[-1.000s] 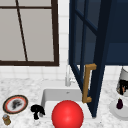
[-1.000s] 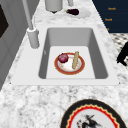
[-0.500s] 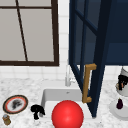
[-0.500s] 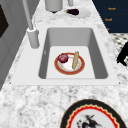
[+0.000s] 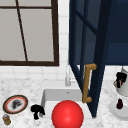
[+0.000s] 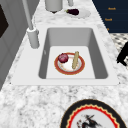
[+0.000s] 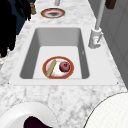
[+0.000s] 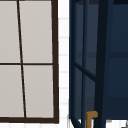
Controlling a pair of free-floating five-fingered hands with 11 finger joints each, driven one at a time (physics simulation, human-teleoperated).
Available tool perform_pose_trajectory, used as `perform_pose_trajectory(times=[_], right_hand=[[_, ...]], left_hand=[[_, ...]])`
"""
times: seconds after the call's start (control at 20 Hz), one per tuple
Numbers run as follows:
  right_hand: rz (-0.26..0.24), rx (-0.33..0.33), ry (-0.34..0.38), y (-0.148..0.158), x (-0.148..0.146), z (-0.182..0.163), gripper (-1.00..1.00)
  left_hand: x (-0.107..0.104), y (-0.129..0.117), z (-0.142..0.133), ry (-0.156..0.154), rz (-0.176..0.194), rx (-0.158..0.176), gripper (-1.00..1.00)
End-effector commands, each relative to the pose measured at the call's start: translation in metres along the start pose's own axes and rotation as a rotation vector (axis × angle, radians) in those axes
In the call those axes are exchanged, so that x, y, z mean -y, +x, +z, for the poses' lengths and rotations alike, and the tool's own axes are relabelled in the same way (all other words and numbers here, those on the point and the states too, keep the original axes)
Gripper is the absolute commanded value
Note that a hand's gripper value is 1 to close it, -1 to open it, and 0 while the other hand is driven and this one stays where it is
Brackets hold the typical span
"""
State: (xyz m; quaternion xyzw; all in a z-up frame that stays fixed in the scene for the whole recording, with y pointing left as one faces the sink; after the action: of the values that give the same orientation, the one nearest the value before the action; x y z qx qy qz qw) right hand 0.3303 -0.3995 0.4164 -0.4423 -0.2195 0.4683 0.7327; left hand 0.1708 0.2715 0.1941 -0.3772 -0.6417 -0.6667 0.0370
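My left hand floats at the sink's front left corner, fingers hanging relaxed, holding nothing. My right hand hovers against the left side of a white pot on the right counter. In the sink lies an orange-rimmed plate carrying a red onion and a tan stick-shaped item. A hand shows at the right edge of the left side view, off the counter's front. A big red ball sits low in the front view.
The navy cabinet door with a wooden handle stands open over the sink. A patterned plate and a small jar are on the left counter. An eggplant lies on a white plate; the faucet stands behind.
The right hand has edged slightly left and higher beside the pot. Everything else stays as it was.
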Motion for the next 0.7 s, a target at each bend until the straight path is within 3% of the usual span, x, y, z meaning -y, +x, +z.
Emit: perform_pose_trajectory(times=[0.0,0.65], right_hand=[[0.060,0.066,-0.009,0.006,0.001,0.015,1.00],[0.083,0.107,-0.016,0.019,0.024,0.060,1.00]], left_hand=[[0.000,0.000,0.000,0.000,0.000,0.000,0.00],[0.000,0.000,0.000,0.000,0.000,0.000,0.00]])
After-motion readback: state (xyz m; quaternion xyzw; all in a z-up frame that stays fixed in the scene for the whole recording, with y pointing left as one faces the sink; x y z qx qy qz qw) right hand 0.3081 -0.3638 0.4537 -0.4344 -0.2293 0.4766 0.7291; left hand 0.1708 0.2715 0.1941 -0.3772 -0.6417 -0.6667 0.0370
